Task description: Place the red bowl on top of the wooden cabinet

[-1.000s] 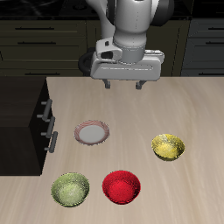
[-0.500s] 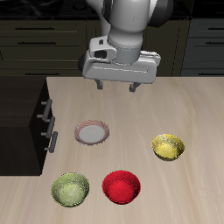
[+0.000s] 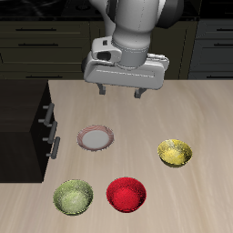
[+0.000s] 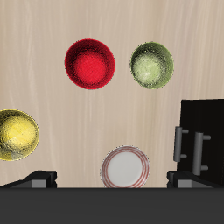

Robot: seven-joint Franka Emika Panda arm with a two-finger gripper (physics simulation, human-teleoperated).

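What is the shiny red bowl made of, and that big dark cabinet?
The small glossy red bowl looks like glazed ceramic or plastic: it shows bright highlights. The dark brown-black wooden cabinet looks like dark-stained wood with silver metal-looking bar handles.

Bowls [image 3: 126,195] up front — plate [image 3: 96,138] behind

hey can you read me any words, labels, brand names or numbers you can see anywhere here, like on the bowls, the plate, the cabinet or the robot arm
None: no readable text shows in either view.
The red bowl, yellow bowl, yellow-green bowl and plate are plain.
The wooden cabinet shows only drawer fronts with silver handles.
The gripper and the arm body above it carry no legible marking.
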